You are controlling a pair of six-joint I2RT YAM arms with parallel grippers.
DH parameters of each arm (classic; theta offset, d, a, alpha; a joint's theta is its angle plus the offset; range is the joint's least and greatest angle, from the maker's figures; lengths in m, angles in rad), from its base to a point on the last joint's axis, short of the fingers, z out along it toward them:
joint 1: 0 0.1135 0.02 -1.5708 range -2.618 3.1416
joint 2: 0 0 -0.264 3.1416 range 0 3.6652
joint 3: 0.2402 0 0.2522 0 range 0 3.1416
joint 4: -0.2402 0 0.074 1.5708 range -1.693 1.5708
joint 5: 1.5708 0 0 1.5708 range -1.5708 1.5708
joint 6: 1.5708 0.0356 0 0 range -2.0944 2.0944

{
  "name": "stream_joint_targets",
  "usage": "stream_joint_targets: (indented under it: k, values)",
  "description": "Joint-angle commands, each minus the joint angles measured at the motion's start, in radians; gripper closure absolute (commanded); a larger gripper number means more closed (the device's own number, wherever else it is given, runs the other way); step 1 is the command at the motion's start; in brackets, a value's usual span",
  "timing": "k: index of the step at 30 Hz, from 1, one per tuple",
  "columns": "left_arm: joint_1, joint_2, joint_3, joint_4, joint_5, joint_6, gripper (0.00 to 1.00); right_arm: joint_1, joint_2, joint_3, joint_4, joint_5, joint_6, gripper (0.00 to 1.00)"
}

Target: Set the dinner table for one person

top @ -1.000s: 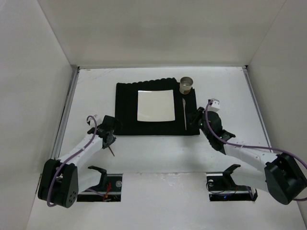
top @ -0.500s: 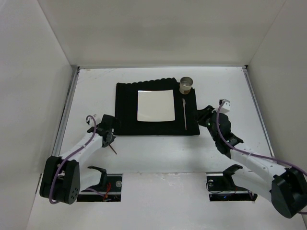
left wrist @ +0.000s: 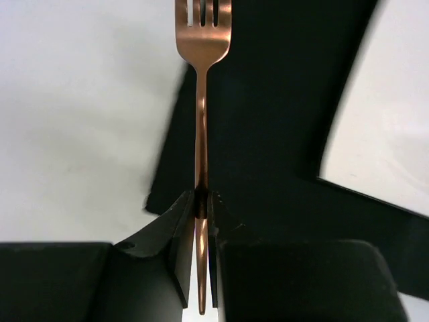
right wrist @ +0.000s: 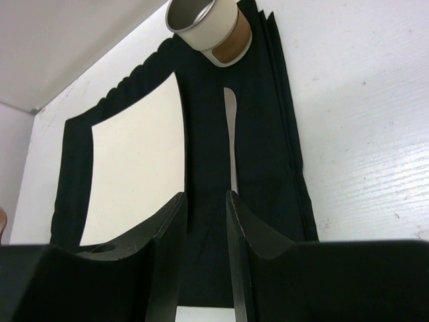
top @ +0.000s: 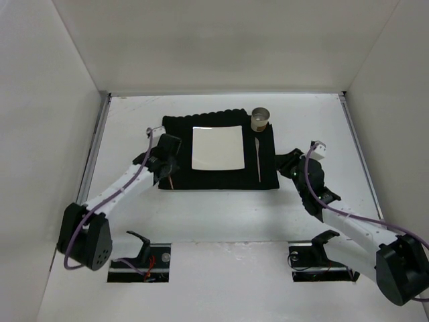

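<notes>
The left end effector [left wrist: 203, 198] is clamped on a copper fork [left wrist: 201, 100] whose shaft runs straight out and whose tines point away, over the left edge of the black placemat [top: 175, 131]. The right end effector [right wrist: 206, 201] has its jaws apart and empty, right of the placemat. The white worktop [top: 221, 215] lies under the placemat.

A black ribbed mat [top: 177, 134] lies flat with a wavy far edge. A glossy white square plate [top: 217, 148] sits in its middle. To the plate's right, apart from it, a slim silver knife [top: 258, 161] lies lengthwise on the mat. A white cup [top: 260, 119] with a brown band stands on the mat's far right corner. A copper-coloured fork [left wrist: 201, 134] hangs over the mat's left border, tines pointing away.
</notes>
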Motion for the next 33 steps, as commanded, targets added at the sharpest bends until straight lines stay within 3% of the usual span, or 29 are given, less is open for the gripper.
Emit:
stream_joint_targets:
  k: [1,16,33]
  values:
    - [-0.082,0.077,0.104,0.012,-0.02,0.198,0.96,-0.001,0.001,0.005,0.07,-0.008,0.007,0.65]
    - [-0.137,0.467,0.339,0.009,-0.192,0.391,0.96,0.001,-0.01,0.009,0.064,0.016,-0.014,0.65]
    - [-0.121,0.53,0.309,0.035,-0.174,0.354,0.96,0.001,0.002,0.012,0.066,0.003,-0.012,0.65]
